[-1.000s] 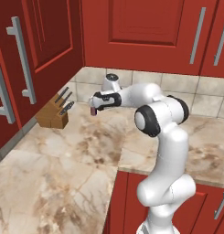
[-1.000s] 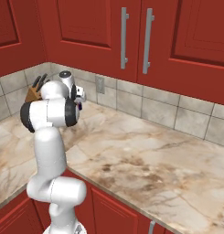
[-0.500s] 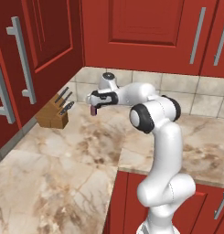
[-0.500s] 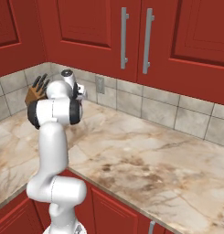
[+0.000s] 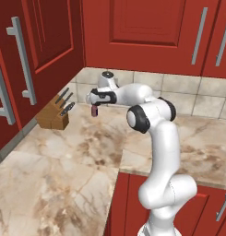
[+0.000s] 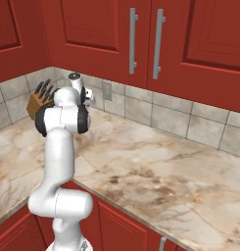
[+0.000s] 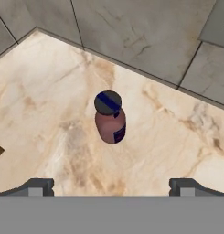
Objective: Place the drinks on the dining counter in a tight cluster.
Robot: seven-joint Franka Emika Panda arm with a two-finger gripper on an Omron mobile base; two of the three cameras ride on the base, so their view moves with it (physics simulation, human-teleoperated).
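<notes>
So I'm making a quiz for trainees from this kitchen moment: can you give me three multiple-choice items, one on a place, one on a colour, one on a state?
1. Where does the short maroon bottle stand?
A. on the marble wall counter near the tiled wall
B. inside a cabinet
C. on the floor

2. What colour are the cabinet doors?
A. white
B. red
C. green

3. How is the gripper?
A. shut on the bottle
B. shut on nothing
C. open, apart from the bottle

Answers: 1 A, the hand view shows it on marble beside grey tiles. 2 B, both base views show red doors. 3 C, the finger tips stand wide with the bottle beyond them.
</notes>
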